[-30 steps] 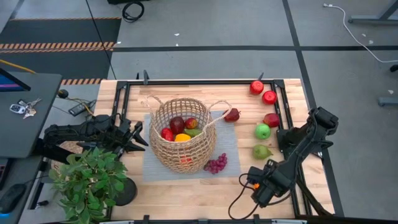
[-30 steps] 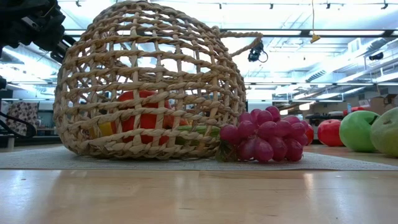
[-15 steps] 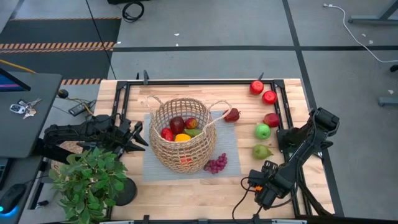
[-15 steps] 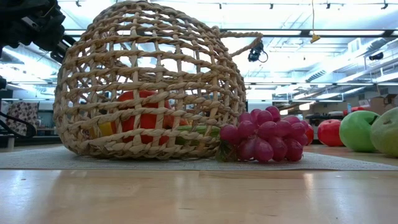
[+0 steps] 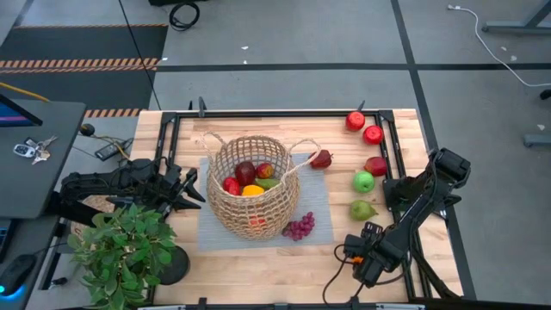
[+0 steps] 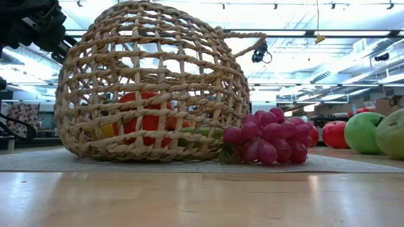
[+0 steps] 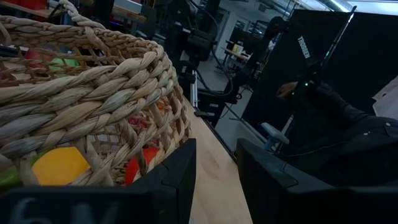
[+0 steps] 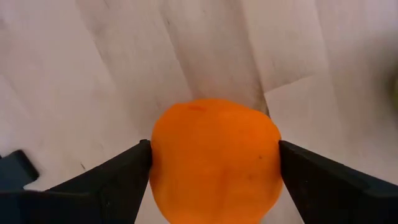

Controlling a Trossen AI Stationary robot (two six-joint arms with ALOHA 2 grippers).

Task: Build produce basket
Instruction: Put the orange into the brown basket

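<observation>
Right gripper (image 8: 214,163) has both fingers open around an orange (image 8: 216,160), low at the near right corner of the table (image 5: 258,263), well apart from the basket (image 5: 252,185). Over on the left, the left gripper (image 5: 195,191) sits just beside the basket's wall with its fingers a narrow gap apart, nothing between them. That basket stands on a grey mat (image 5: 312,191) holding mixed fruit, with purple grapes (image 5: 299,227) at its base and apples (image 5: 364,182) scattered to its right.

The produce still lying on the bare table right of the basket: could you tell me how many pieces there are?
6: two red apples by the far edge, a darker red one, a green apple, a pear and the orange; others may be hidden.
</observation>
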